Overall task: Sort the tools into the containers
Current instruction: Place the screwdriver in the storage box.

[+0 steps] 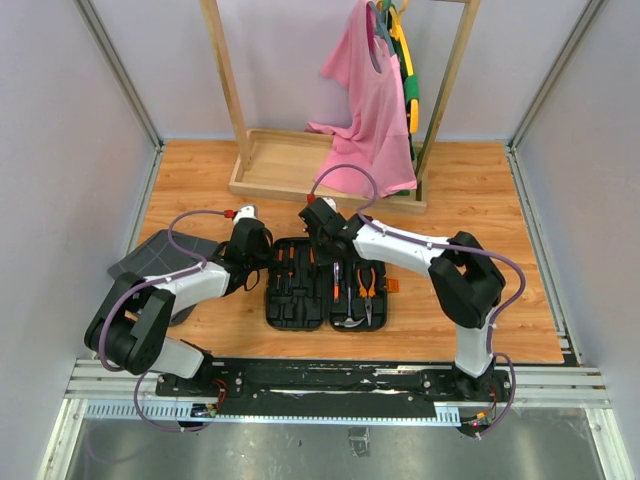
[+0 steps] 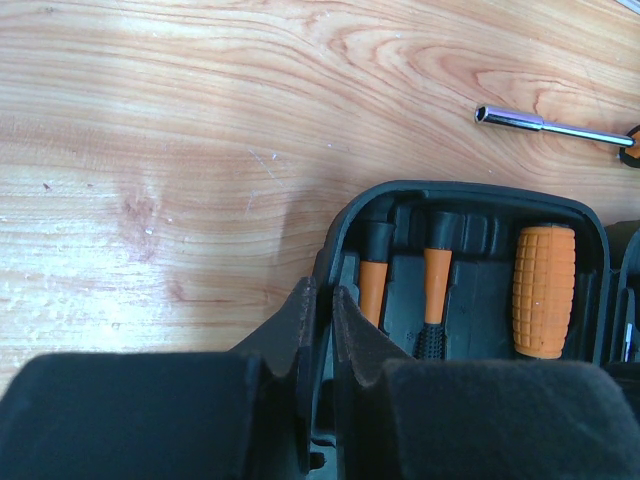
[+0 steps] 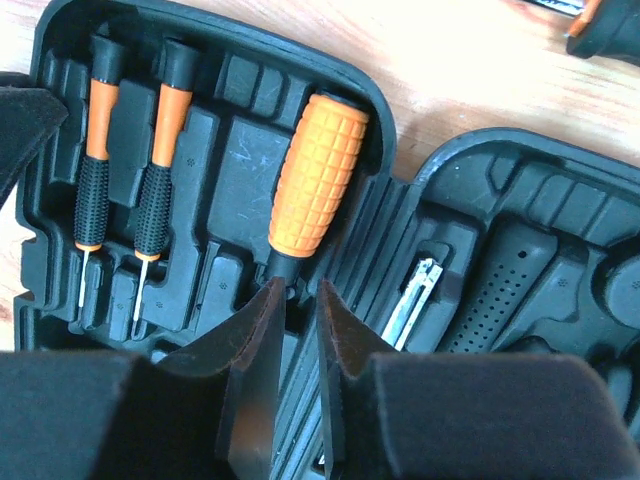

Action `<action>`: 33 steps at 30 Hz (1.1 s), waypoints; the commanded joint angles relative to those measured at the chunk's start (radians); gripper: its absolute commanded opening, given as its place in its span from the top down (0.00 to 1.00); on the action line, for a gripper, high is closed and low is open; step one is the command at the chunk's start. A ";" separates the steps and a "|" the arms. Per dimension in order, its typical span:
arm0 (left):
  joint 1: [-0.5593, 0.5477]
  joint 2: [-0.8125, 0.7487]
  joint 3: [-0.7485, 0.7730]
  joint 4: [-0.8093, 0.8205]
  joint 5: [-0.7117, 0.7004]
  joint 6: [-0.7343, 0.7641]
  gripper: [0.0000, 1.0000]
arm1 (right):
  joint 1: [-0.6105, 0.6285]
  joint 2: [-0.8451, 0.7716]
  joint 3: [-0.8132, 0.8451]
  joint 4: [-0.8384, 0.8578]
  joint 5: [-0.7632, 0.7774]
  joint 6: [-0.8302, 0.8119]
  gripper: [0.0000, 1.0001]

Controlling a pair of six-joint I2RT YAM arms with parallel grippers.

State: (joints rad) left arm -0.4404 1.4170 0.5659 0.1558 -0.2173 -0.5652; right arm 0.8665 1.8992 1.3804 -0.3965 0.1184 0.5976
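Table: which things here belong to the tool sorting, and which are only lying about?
Job: tool case, pliers, two small screwdrivers, orange-handled driver, loose steel shaft.
Lying about: pink shirt, wooden rack, grey fabric.

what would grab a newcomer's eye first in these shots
The open black tool case mid-table, with orange-handled tools slotted inside and both hands down at it: the left hand at its left rim, the right hand beside a fat orange grip. Behind, a pink shirt hangs from a wooden rack at the far edge.
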 commanded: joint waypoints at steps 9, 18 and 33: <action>0.014 0.010 0.000 -0.055 -0.019 0.008 0.99 | 0.043 0.056 0.063 -0.068 -0.049 0.021 0.81; 0.014 0.014 0.001 -0.055 -0.019 0.008 1.00 | 0.051 0.061 0.073 -0.104 -0.040 0.019 0.81; 0.013 0.017 0.002 -0.053 -0.015 0.008 1.00 | 0.052 0.132 0.120 -0.154 0.007 0.002 0.88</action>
State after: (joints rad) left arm -0.4404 1.4170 0.5663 0.1555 -0.2161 -0.5652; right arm 0.9051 1.9903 1.4754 -0.5125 0.0811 0.6029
